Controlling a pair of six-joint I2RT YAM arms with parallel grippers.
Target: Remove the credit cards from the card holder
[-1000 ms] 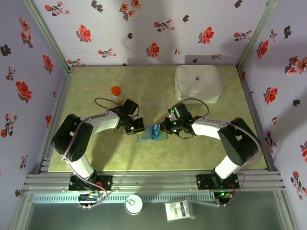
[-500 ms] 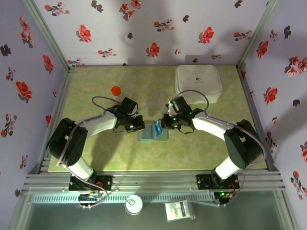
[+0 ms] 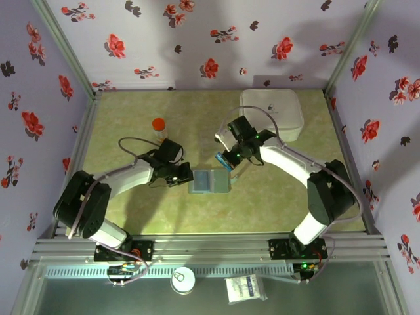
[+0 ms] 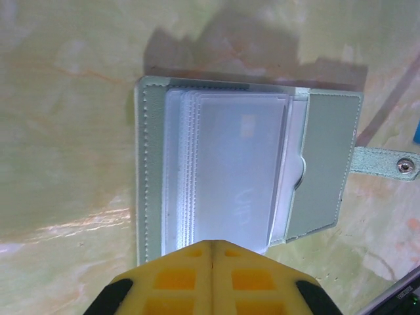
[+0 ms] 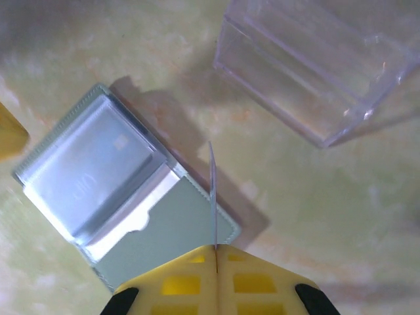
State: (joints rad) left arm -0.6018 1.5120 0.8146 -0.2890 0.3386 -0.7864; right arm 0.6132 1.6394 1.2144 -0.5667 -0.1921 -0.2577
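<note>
right tool pinches card, edge-on by wrist, teal from overhead.

Left end effector closed, right end effector pinched tight

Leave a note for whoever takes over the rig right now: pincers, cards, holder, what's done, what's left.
Left pincer: shut, empty, tip at the near edge of the open grey-blue folding card holder.
Right pincer: shut on a thin blue-teal plastic credit card, held on edge, out of the holder.
Done: that card is out.
Left: set it down, then pull the pale card that shows through the holder's frosted sleeve.
</note>
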